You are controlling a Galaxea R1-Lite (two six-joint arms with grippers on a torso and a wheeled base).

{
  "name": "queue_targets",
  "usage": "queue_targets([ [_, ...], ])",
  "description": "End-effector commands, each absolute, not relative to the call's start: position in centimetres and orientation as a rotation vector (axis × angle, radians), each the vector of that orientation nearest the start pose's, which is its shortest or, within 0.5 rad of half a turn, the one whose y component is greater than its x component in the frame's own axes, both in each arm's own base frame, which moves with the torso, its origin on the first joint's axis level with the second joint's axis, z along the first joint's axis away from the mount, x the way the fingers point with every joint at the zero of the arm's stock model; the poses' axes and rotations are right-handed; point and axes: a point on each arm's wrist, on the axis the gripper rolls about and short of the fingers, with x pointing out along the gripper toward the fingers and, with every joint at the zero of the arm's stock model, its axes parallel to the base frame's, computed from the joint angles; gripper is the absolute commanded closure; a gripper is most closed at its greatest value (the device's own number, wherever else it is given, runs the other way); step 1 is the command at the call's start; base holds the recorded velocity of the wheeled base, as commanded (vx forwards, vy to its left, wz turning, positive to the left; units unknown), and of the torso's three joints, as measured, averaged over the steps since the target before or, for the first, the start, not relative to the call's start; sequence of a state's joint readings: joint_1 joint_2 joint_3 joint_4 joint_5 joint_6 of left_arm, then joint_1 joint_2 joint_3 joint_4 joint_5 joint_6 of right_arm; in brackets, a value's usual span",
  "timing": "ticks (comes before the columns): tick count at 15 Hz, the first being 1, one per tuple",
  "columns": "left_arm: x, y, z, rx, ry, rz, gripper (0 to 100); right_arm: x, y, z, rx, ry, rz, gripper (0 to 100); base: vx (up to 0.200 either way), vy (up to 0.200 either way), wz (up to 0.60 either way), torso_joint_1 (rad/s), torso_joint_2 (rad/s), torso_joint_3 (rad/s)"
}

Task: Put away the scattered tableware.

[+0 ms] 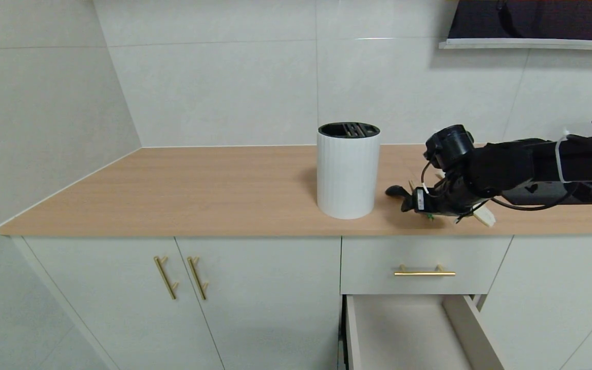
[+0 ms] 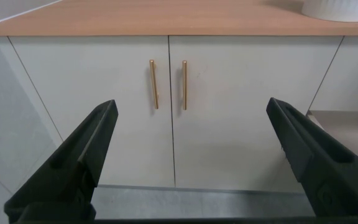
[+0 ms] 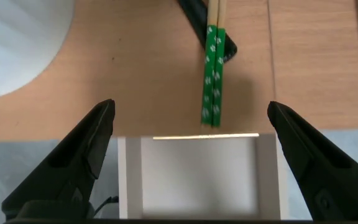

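Left claw spread wide, facing cabinet doors, two gold handles, perhaps white holder above

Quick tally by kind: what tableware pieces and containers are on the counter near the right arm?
Chopsticks with green ends: 2
Black utensil, lying under the chopsticks: 1
White holder: 1
Cream-white piece, under the right arm: 1
Total: 5

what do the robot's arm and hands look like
The right arm is black, wrapped in a dark sleeve, with a white tie, looping black cables and a round black cap. The left hand and right hand each have two matte black, wedge-shaped fingers.
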State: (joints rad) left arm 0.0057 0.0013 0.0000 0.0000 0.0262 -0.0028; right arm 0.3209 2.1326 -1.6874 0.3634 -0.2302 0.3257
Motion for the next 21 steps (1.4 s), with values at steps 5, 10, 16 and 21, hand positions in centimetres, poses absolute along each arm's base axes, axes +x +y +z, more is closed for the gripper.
queue_targets([
  [5, -2.3, 0.0, 7.6, -0.003, 0.001, 0.032, 0, 41.2, 12.2, 16.0, 0.08, 0.793, -0.086, 0, 0.0, 0.0, 0.0, 0.0, 0.0, 0.0],
  [10, -2.3, 0.0, 7.6, -0.003, 0.001, 0.034, 0, 41.3, 12.3, 15.5, 0.071, 0.809, -0.086, 100, 0.0, 0.0, 0.0, 0.0, 0.0, 0.0],
  [16, -2.3, 0.0, 7.6, -0.003, 0.001, 0.034, 0, 40.9, 12.0, 16.6, 0.059, 0.768, -0.143, 100, 0.0, 0.0, 0.0, 0.0, 0.0, 0.0],
  [21, -2.3, 0.0, 7.6, -0.003, 0.001, 0.032, 0, 35.7, 11.9, 21.7, 0.1, 0.697, -0.088, 100, 0.0, 0.0, 0.0, 0.0, 0.0, 0.0],
])
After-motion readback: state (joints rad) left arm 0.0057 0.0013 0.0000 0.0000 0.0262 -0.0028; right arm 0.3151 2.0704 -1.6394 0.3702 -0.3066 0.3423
